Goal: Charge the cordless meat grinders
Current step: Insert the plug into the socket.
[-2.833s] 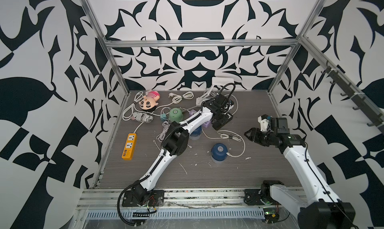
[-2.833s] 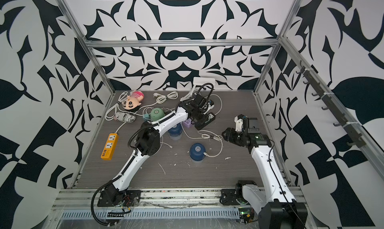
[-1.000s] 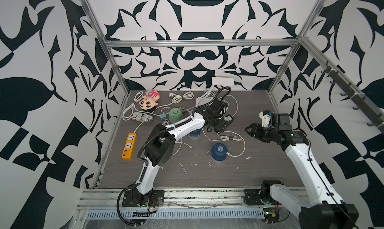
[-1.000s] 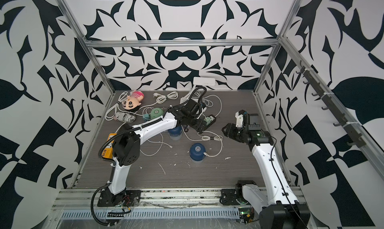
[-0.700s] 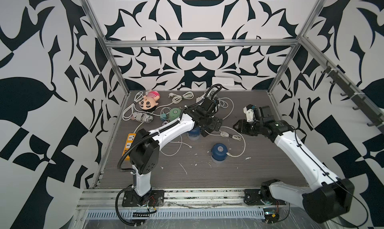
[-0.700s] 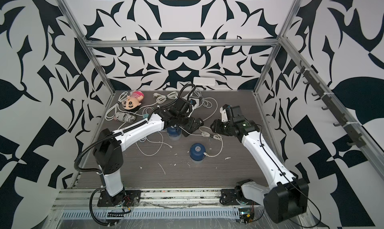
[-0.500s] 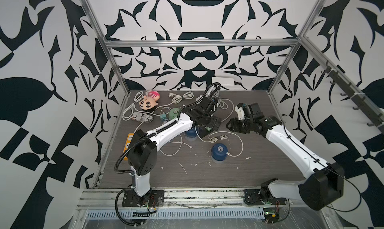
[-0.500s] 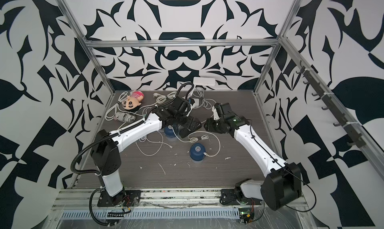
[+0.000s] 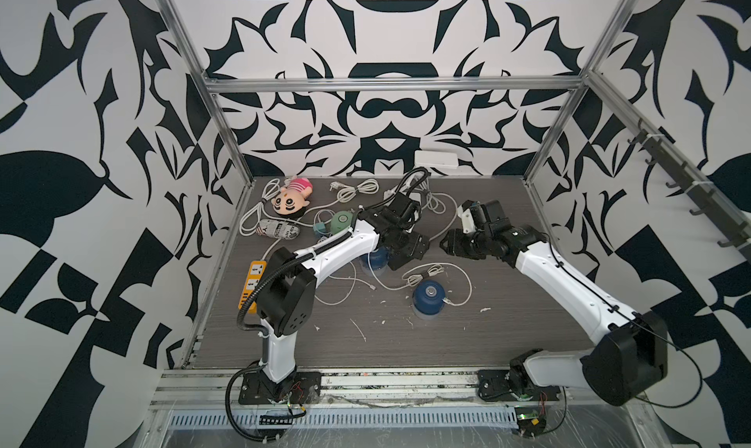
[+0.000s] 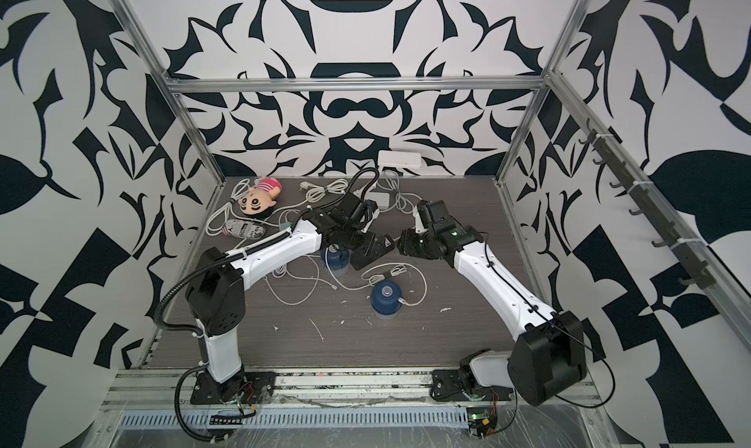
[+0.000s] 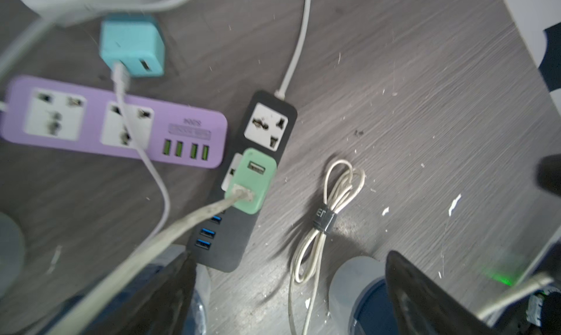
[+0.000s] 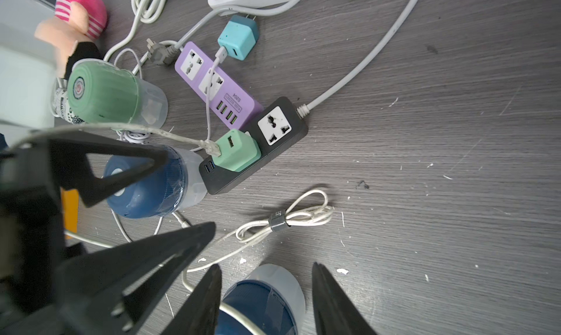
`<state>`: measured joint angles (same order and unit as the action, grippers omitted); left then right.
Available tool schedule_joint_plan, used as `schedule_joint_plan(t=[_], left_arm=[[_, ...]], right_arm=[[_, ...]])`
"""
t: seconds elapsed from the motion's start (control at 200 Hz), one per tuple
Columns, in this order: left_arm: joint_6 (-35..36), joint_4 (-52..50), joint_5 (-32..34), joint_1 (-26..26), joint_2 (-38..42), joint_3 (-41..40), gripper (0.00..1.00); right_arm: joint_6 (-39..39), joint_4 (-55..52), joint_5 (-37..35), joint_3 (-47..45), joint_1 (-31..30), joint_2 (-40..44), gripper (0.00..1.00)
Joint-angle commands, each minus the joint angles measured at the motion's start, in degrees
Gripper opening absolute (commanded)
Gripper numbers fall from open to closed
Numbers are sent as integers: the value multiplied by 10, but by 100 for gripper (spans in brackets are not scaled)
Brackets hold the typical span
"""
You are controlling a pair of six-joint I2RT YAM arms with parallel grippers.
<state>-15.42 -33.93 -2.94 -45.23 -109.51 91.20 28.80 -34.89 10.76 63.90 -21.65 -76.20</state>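
Navy grinder (image 9: 428,297), cable (image 9: 422,272) crowd centre; front tabletop (image 9: 406,344) free.

The left arm (image 9: 333,253) rises from its near base, bends at the elbow and reaches far and right. The left end effector (image 11: 288,254) tilts downward, fingers spread wide, empty. The right arm (image 9: 561,279) reaches far and left. The right end effector (image 12: 265,265), jaws half parted, grips nothing, just beside the left one.
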Motion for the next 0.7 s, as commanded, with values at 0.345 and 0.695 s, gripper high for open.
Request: schedule_joint_plan(t=[0.345, 0.695], left_arm=[[-40, -10, -192, -3, 35, -41, 100], [-40, -42, -234, -1, 69, -4, 99]], right_arm=[[-9, 12, -21, 13, -2, 20, 60], [-10, 1, -26, 25, -2, 35, 63]])
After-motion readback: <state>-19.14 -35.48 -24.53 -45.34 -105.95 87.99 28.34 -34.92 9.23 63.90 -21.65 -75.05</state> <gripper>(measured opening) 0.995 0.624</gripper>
